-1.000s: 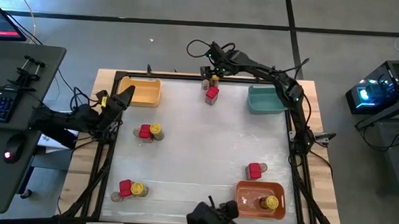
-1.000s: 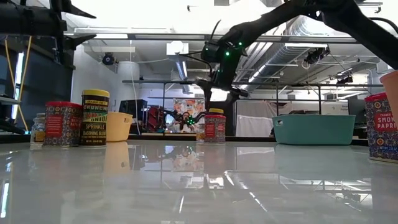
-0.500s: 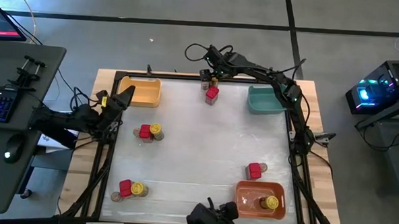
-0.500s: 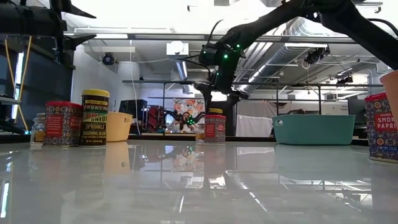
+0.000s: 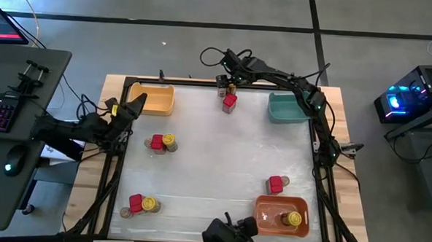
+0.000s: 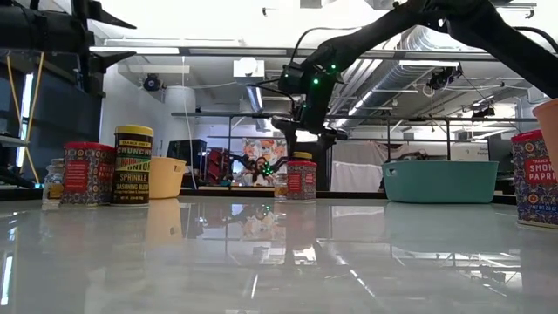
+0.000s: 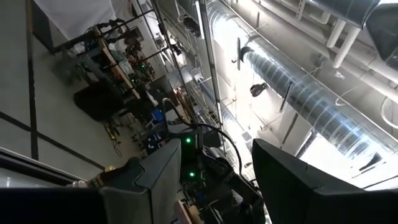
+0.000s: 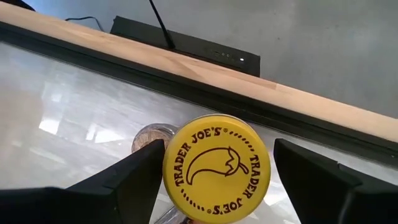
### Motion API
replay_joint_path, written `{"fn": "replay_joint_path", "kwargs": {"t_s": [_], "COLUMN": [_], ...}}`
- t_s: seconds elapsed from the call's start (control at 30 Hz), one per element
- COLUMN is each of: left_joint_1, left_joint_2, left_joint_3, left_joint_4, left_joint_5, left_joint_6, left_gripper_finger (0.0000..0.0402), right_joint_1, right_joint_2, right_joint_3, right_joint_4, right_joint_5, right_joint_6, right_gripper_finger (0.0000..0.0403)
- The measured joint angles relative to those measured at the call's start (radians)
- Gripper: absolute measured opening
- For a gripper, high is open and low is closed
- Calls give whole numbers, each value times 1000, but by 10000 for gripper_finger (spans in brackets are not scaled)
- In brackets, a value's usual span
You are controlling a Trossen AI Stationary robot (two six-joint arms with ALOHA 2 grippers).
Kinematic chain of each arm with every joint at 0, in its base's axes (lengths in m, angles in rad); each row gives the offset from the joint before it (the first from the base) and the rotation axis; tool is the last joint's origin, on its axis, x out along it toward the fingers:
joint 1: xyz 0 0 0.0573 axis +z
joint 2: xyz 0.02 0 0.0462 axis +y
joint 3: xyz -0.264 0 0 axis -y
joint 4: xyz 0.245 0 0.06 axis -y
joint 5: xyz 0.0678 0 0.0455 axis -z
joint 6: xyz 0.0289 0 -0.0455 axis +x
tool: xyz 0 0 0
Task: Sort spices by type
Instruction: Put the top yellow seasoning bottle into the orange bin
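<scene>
Three spices stand together at the table's far edge: a red tin (image 5: 229,102), a yellow-lidded jar (image 5: 233,85) and a small tan jar (image 5: 222,92). My right gripper (image 5: 224,80) hangs over them, open. In the right wrist view its fingers (image 8: 127,183) stand on either side of the yellow lid (image 8: 216,168), and the tan jar (image 8: 148,138) shows behind it. In the low view the right gripper (image 6: 301,131) is just above the yellow-lidded jar (image 6: 302,158). My left gripper (image 5: 135,103) waits open by the table's left edge, tipped upward at the ceiling.
A yellow bin (image 5: 152,100) sits far left and a teal bin (image 5: 286,108) far right. An orange bin (image 5: 265,205) near right holds a yellow-lidded jar (image 5: 294,219). More spices stand at mid left (image 5: 156,142), near left (image 5: 136,203) and right (image 5: 275,185).
My right gripper has come down slightly over the spices at the far edge. Nothing on the table has moved.
</scene>
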Motion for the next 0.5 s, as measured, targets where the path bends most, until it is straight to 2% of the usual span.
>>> {"fn": "replay_joint_path", "kwargs": {"t_s": [0.23,0.5], "left_joint_1": [0,0], "left_joint_2": [0,0], "left_joint_3": [0,0], "left_joint_4": [0,1], "left_joint_5": [-12,-12], "left_joint_6": [8,8], "left_gripper_finger": [186,186], "right_joint_1": [0,-1], "right_joint_2": [0,0], "right_joint_3": [0,0], "right_joint_4": [0,0], "right_joint_5": [-15,-24], "right_joint_6": [-4,-16], "right_gripper_finger": [231,229]}}
